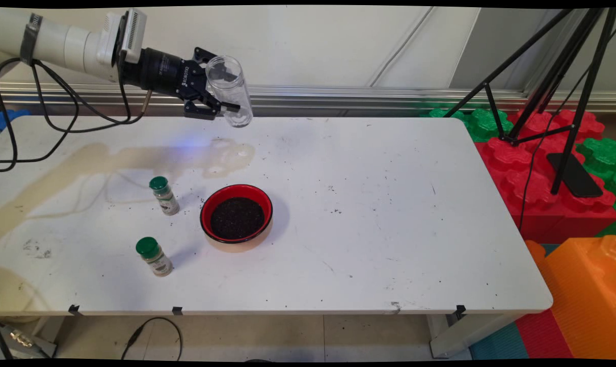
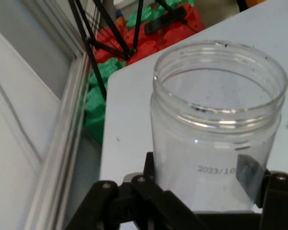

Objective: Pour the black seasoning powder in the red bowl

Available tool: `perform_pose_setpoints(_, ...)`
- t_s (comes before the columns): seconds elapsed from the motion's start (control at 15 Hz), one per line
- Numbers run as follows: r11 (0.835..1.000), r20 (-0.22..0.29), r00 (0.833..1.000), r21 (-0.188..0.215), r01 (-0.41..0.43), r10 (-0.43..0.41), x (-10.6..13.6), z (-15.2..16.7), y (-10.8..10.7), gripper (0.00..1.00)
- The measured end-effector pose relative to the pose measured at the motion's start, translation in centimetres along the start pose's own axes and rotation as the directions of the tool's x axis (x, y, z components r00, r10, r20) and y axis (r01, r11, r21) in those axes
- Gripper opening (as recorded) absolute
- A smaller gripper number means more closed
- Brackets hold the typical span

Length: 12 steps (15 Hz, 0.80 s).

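Observation:
My gripper (image 1: 217, 92) is raised above the table's far left part and is shut on a clear, empty plastic jar (image 1: 230, 90). The jar is lidless and tilted, its mouth toward the upper left. In the hand view the jar (image 2: 216, 129) fills the right half, open mouth up, with the gripper (image 2: 201, 191) clamped round its lower part and a date printed on its wall. Below and nearer the camera, a red bowl (image 1: 236, 214) with dark grains inside rests on the white table (image 1: 389, 229).
Two small spice bottles with green caps stand left of the bowl, one (image 1: 164, 195) farther, one (image 1: 154, 256) nearer. Dark specks lie scattered about. Red, green and orange foam blocks (image 1: 552, 168) and a black tripod (image 1: 557, 76) stand off the table's right end.

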Motion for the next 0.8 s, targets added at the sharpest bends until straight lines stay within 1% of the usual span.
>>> perform_pose_setpoints(0.13, 0.997, 0.002, 0.997, -0.012, 0.077, -0.077, -0.6, 0.0, -0.2, 0.0)
perform_pose_setpoints(0.33, 0.982, 0.007, 0.982, -0.021, 0.187, -0.187, -2.0, 0.1, -0.5, 0.0)
perform_pose_setpoints(0.53, 0.958, 0.018, 0.959, -0.017, 0.285, -0.284, -3.7, 0.3, -0.6, 0.0)
perform_pose_setpoints(0.67, 0.938, 0.026, 0.938, -0.014, 0.346, -0.346, -4.9, 0.4, -0.6, 0.0)
perform_pose_setpoints(0.8, 0.924, 0.034, 0.923, -0.013, 0.383, -0.383, -5.7, 0.5, -0.5, 0.0)
